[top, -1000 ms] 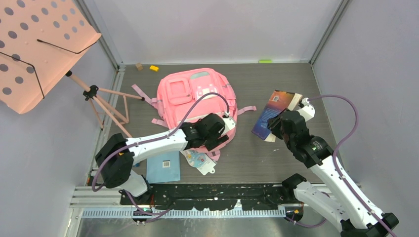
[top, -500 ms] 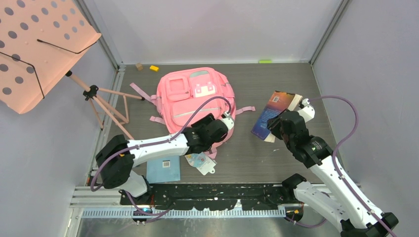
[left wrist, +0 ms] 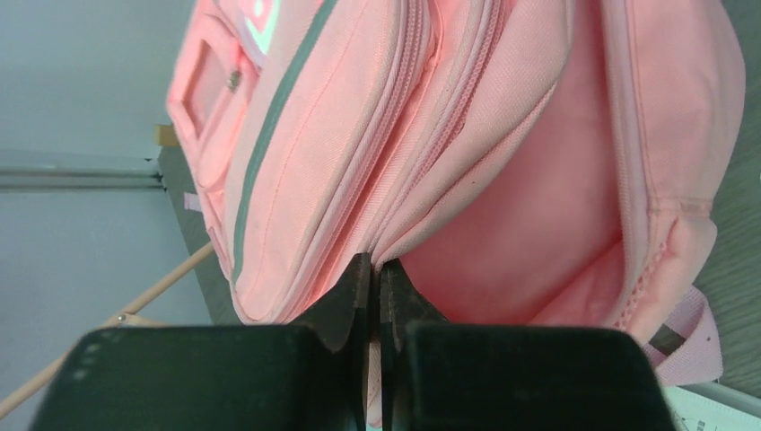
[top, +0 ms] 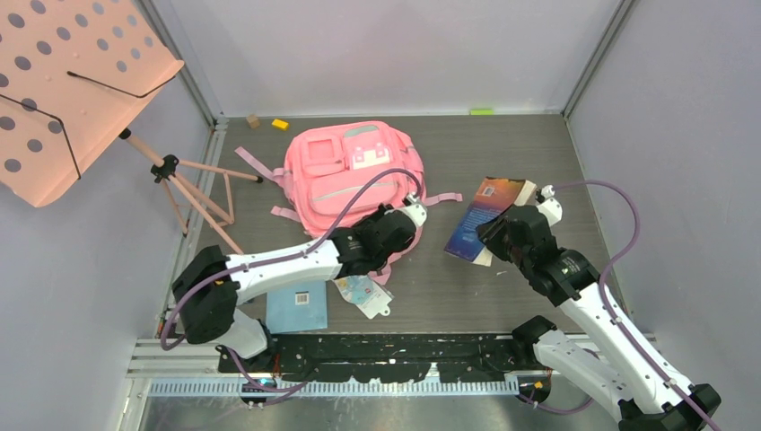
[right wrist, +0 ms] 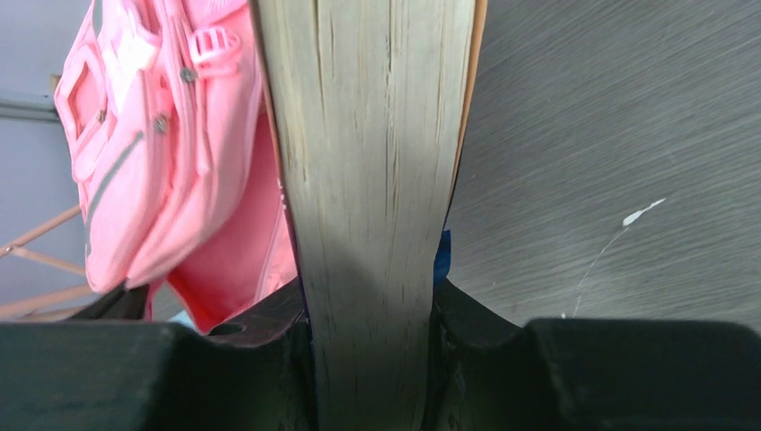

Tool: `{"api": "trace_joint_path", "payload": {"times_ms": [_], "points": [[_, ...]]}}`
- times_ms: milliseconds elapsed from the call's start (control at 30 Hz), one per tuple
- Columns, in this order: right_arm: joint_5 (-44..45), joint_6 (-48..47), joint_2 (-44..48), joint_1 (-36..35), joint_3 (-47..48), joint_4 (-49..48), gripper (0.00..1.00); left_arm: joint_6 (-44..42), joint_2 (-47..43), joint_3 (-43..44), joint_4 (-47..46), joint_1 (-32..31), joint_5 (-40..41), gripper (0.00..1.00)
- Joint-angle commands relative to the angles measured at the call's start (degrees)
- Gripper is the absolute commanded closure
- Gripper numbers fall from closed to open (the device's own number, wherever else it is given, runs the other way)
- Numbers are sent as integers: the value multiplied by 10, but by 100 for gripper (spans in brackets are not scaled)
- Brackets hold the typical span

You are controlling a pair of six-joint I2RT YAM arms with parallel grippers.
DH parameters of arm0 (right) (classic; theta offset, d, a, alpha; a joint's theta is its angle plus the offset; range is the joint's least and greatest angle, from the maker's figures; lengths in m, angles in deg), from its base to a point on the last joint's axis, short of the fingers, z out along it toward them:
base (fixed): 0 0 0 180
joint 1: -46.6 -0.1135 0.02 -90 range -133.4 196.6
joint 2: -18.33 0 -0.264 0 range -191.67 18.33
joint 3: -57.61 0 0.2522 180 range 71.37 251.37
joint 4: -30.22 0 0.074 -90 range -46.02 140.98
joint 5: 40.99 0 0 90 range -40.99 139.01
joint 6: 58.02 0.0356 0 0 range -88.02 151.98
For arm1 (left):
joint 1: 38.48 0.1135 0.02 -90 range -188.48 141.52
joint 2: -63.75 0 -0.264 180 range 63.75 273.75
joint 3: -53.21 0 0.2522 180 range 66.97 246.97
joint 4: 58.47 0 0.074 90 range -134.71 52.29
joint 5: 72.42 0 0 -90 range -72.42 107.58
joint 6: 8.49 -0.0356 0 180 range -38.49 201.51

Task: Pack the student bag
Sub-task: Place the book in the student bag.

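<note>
Left gripper [left wrist: 375, 269] is pinched together on the opening rim of the student bag [top: 345, 175], which lies upper centre of the top view; right gripper [right wrist: 372, 310] clamps a thick book [top: 480, 215] just right of it; best to lift that rim high, widening the mouth, before sliding the book in edge-on.

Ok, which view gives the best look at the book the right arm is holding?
Top external: the book shows most of its dark cover, held in the right gripper. The right wrist view shows only its page edge, clamped between the fingers. The left wrist view does not show it.
</note>
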Motion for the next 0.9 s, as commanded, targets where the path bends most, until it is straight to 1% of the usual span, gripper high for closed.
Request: {"api": "trace_joint_path", "payload": {"times_ms": [0, 100, 167, 200, 267, 333, 400, 533, 633, 733, 867], "points": [[-40, 42, 10, -2, 23, -57, 100, -39, -72, 58, -94, 7, 52, 100], [-97, 57, 6, -2, 22, -48, 100, -65, -89, 78, -105, 8, 43, 100], [-135, 72, 0, -2, 17, -57, 100, -65, -94, 97, -91, 12, 33, 100], [-149, 77, -3, -2, 9, -64, 100, -59, -97, 105, -81, 15, 24, 100], [-223, 92, -20, -2, -4, -94, 99, -39, -106, 116, -62, 27, -3, 100], [-275, 111, -46, -4, -17, -134, 100, -9, -121, 116, -49, 42, -38, 100], [-309, 124, -74, -14, -23, -179, 99, 18, -134, 111, -41, 58, -71, 100], [-335, 142, -120, -50, -13, -259, 100, 49, -159, 92, -42, 85, -111, 100], [-349, 168, -156, -69, -13, -311, 100, 51, -164, 82, -48, 99, -137, 100], [-350, 186, -189, -86, -17, -390, 100, 55, -169, 77, -48, 102, -165, 100], [-345, 210, -235, -102, -7, -483, 100, 56, -178, 75, -45, 103, -166, 100]]}}
